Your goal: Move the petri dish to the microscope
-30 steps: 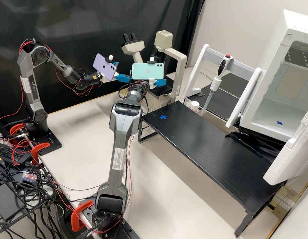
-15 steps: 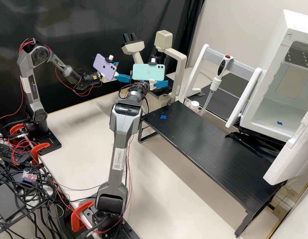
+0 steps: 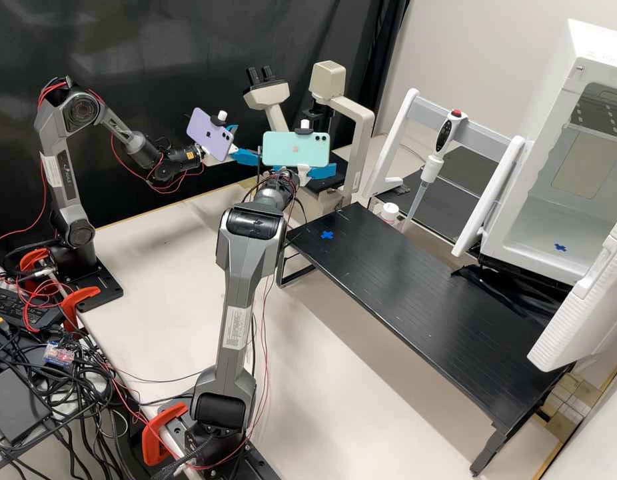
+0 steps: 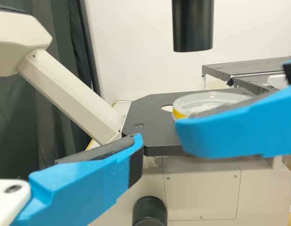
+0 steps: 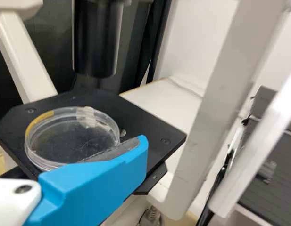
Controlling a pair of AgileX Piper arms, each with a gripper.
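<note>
The right gripper (image 3: 322,171) is held low at the microscope (image 3: 363,130), its arm rising from the base in the foreground of the high view and bent at the elbow, with the forearm stretched away toward the stage (image 5: 152,127). A mint-green phone (image 3: 292,150) is carried over its wrist.

The petri dish (image 5: 72,141), clear and shallow, with a yellow mark on its rim, is near the right gripper's open fingers (image 5: 93,186). In the right wrist view one grey pad is seen in front of its near rim, and in the left wrist view a blue finger (image 4: 235,129) is seen lying across its near side, tip pointed toward the slanting eyepiece tube (image 4: 72,94). The dish is over the black stage, beside the hole (image 4: 168,108) and lower than the dark barrel (image 4: 193,26); whether its underside is touching the stage cannot be told.

The left gripper (image 3: 247,143) is held beside the right one, short of the microscope. Its fingers are spread apart, with nothing gripped. Its arm is raised upright from the far base, folded at a high elbow, and its forearm is sloped down toward the microscope. A purple phone (image 3: 210,133) is carried over that wrist, tilted.
</note>
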